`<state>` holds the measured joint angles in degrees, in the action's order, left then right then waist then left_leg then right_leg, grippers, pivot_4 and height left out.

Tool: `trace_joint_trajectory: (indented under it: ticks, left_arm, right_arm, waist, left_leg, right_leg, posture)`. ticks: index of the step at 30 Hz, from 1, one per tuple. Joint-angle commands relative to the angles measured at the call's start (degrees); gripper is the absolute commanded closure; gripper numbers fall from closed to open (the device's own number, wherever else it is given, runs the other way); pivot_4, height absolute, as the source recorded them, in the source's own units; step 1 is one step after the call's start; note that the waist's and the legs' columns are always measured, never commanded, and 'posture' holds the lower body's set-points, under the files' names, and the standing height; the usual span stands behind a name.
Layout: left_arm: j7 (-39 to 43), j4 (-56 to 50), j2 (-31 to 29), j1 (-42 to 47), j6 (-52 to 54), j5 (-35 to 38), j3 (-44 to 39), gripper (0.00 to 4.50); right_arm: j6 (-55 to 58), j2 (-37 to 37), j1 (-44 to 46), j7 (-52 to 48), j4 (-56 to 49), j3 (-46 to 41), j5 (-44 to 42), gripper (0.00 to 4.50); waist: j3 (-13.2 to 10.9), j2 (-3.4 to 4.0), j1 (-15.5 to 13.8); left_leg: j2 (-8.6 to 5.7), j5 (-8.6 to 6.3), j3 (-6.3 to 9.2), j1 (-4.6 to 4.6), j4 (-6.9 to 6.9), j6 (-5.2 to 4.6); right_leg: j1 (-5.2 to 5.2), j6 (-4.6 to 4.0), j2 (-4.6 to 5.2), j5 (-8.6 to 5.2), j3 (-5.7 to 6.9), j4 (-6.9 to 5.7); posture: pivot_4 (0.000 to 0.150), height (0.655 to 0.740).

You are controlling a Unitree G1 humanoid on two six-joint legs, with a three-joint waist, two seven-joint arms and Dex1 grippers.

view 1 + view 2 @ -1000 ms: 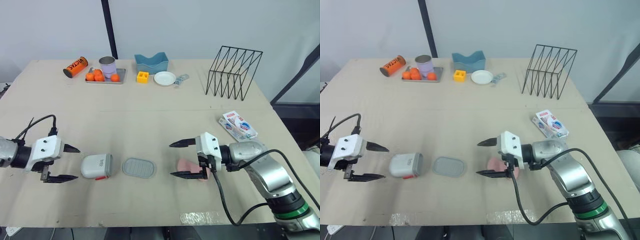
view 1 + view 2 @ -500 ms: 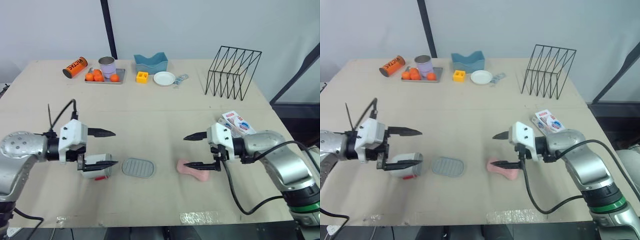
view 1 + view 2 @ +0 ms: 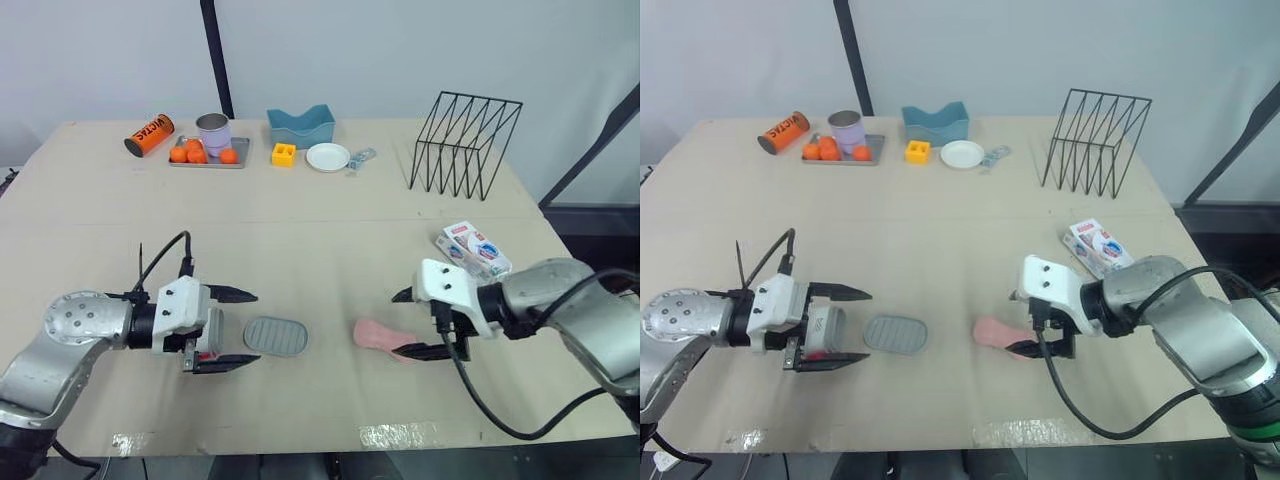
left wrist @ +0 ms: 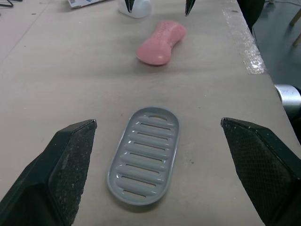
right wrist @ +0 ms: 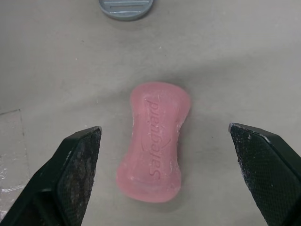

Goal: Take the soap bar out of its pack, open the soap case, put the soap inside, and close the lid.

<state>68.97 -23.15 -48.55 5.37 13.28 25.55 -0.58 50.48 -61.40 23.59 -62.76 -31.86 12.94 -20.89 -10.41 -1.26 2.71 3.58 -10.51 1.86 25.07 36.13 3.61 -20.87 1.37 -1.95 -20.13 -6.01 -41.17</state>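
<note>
Soap bar (image 3: 378,335), pink, bare, lies flat on the desk (image 3: 300,240) near the front edge, right of centre. Brand side up in the right wrist view (image 5: 155,140).

Right arm: reaches in from the right, forearm low over the desk, wrist turned toward the middle. Right gripper (image 3: 397,325) spread wide, one finger on each side of the soap's near end. Both fingers (image 5: 77,165) stand apart from the bar; nothing is grasped.

Left arm: comes in from the left, elbow bent, forearm roughly level, pointing toward the centre. Left gripper (image 3: 256,327) is also wide open and holds nothing. Its fingertips (image 4: 70,165) flank the left end of the grey oval lid (image 3: 277,336), which lies flat on the desk, ribbed face up, clear of both tips.

Soap case (image 3: 824,329), white-grey body, sits close in at the base of the left gripper, between the roots of its fingers as seen from the head. Cannot tell whether it is touched.

Order along the front of the desk, left to right: case, lid, soap. Lid and soap are near each other but apart.

Soap pack (image 3: 478,250) lies near the right edge, behind the right arm, well apart from the bar.
</note>
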Motion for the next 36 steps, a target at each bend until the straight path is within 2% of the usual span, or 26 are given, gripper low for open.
trace_joint_trajectory:
  ticks: [1, 11, 30, 34, 35, 36]
  left_arm:
    - [-0.79, -1.45, 0.59, -0.70, -1.43, -0.68, 0.41, 0.02]
    - [-1.79, -0.79, 1.05, -0.92, -2.58, -1.52, 0.50, 0.02]
    - [-1.29, 0.51, 1.91, -1.00, -4.86, -2.83, 0.73, 0.02]
    - [-1.53, 0.74, 2.14, -0.74, -5.14, -3.04, 0.89, 0.00]
    - [-1.60, 0.76, 2.21, -0.70, -5.19, -3.10, 0.91, 0.00]
    - [-1.65, 0.78, 2.25, -0.69, -5.26, -3.17, 0.90, 0.00]
  right_arm:
    - [4.29, -0.29, 1.52, 2.50, -2.14, 2.20, 1.58, 0.00]
    - [10.07, 0.60, 5.17, 5.42, -0.35, 8.39, 4.70, 0.00]
    - [16.45, 3.12, 8.03, 8.58, -0.39, 14.20, 5.73, 0.00]
    - [16.42, 2.54, 8.02, 8.72, -0.11, 14.83, 6.25, 1.09]
    - [16.40, 2.52, 8.03, 8.79, 0.01, 15.00, 6.42, 1.43]
    - [16.33, 2.42, 8.10, 8.75, 0.07, 15.24, 6.61, 1.99]
  waist:
    - [0.00, -0.01, -0.05]
    - [0.00, 0.00, -0.03]
    - [0.00, -0.01, -0.02]
    - [0.00, -0.01, -0.02]
    - [0.00, -0.01, -0.02]
    - [0.00, -0.01, -0.02]
  left_leg:
    - [-0.01, 0.00, 0.01, 0.01, 0.00, 0.00]
    - [-0.02, 0.00, 0.01, 0.02, 0.00, 0.00]
    - [-0.02, 0.00, 0.01, 0.02, 0.00, 0.00]
    - [-0.02, 0.00, 0.01, 0.02, 0.00, 0.00]
    - [-0.02, 0.00, 0.01, 0.02, -0.01, 0.00]
    - [-0.02, 0.00, 0.02, 0.02, -0.01, 0.00]
  right_leg:
    - [0.00, 0.00, 0.01, 0.00, 0.01, 0.00]
    - [-0.02, 0.02, 0.02, -0.01, 0.02, 0.01]
    - [-0.02, 0.02, 0.02, -0.01, 0.03, 0.01]
    - [-0.02, 0.02, 0.02, -0.01, 0.03, 0.01]
    - [-0.02, 0.03, 0.02, -0.02, 0.03, 0.02]
    - [-0.02, 0.03, 0.02, -0.02, 0.03, 0.02]
  posture:
    - [0.150, 0.7400]
    - [0.150, 0.7400]
    - [0.150, 0.7400]
    - [0.150, 0.7400]
    - [0.150, 0.7400]
    - [0.150, 0.7400]
